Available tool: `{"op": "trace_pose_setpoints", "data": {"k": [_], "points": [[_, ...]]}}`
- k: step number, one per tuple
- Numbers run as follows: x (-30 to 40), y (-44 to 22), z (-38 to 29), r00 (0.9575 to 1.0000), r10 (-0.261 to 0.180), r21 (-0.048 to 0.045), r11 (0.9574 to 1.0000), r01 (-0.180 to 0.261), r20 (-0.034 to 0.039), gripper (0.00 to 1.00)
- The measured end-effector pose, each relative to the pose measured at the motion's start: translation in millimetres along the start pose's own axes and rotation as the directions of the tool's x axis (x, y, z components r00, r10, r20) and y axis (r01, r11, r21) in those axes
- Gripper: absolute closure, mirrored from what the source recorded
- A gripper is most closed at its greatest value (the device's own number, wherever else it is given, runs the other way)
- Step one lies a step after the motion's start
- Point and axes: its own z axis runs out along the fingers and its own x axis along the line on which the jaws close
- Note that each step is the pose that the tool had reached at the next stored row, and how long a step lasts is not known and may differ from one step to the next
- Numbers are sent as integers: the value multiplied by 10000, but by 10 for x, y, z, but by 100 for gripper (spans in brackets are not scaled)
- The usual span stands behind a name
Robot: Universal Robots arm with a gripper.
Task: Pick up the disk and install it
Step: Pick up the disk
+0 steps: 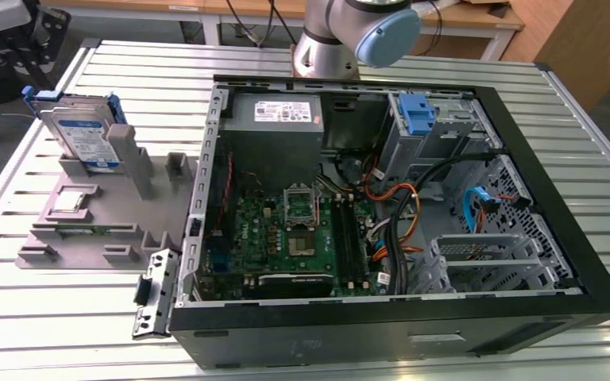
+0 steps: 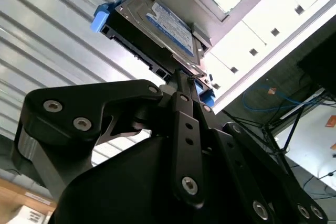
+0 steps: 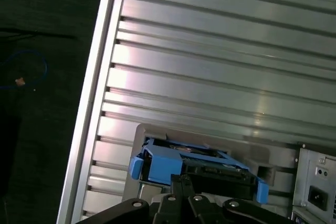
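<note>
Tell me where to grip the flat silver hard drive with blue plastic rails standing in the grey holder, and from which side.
Probably the free top edge of the silver hard drive, pinched across its two flat faces, coming from above. It stands on edge, its lower part seated in the grey plastic holder, leaving the upper part exposed for a straight lift.

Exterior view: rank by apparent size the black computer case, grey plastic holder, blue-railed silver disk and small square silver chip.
1. black computer case
2. grey plastic holder
3. blue-railed silver disk, upright in the holder
4. small square silver chip
None look alike.
</note>
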Motion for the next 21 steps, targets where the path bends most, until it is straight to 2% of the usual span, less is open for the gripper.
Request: {"op": "trace_pose_setpoints", "data": {"k": [3, 7, 21], "points": [[0, 0, 1, 9985, -553, -21, 9985, 553, -31, 90], [0, 0, 4, 9929, -1185, -46, 9929, 1185, -66, 90], [0, 0, 4, 9919, -1266, -51, 9919, 1265, -70, 90]]}}
